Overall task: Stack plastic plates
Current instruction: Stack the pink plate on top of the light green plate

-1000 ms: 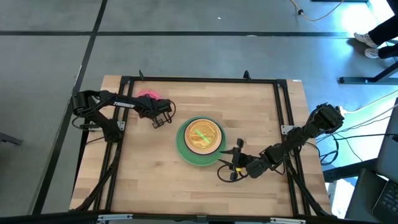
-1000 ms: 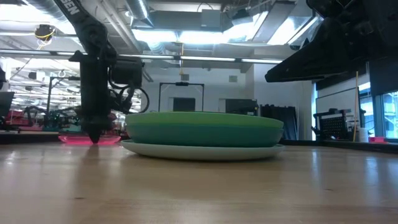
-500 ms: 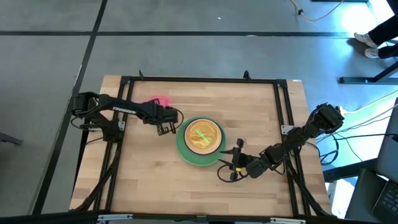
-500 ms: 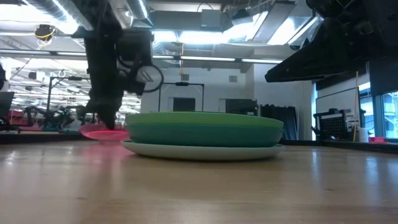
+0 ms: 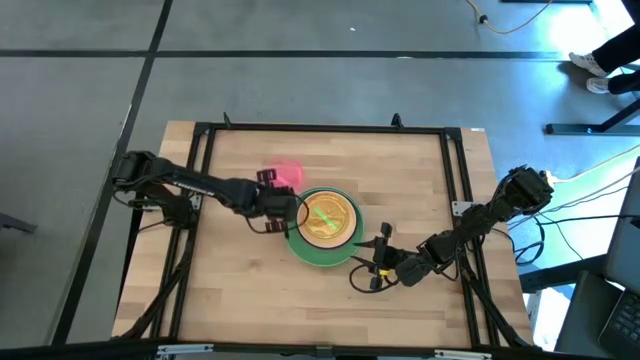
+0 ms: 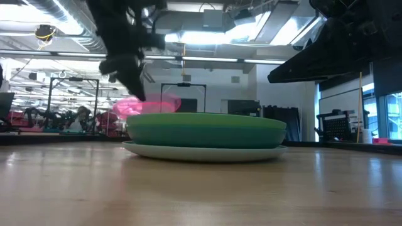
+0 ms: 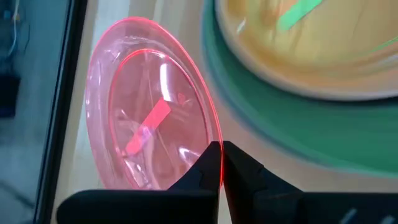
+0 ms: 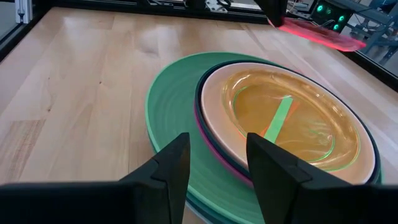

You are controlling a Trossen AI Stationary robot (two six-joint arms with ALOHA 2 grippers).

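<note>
Swinging my left gripper (image 5: 283, 208) in from the table's 9 o'clock side w/ the red-pink plate (image 5: 284, 175); a sec ago that plate sat low at about 10 o'clock near the back-left, now it's lifted clear of the wood and carried up to the stack (image 5: 322, 226), its near rim just beside the stack's 10 o'clock edge. Low view confirms it: the plate hangs above rim level of the green plate (image 6: 207, 129), where before it was down at table height. Left wrist view shows my fingers pinched tight on the plate's rim, plate tilted, no gap between the jaws.

Stack itself hasn't budged: pale plate at the bottom (image 6: 204, 151), teal and green above, then magenta, navy, peach, w/ the translucent orange plate (image 8: 292, 121) on top and a lime one showing through it.

Right gripper (image 5: 374, 262) hasn't moved either, parked at the stack's 4 o'clock, fingers spread apart, holding nothing.

My read: only this red-pink one is left off the pile, so the job's nearly done. Next needs centring over the orange plate and levelling out before letting go, else it may slide off.
</note>
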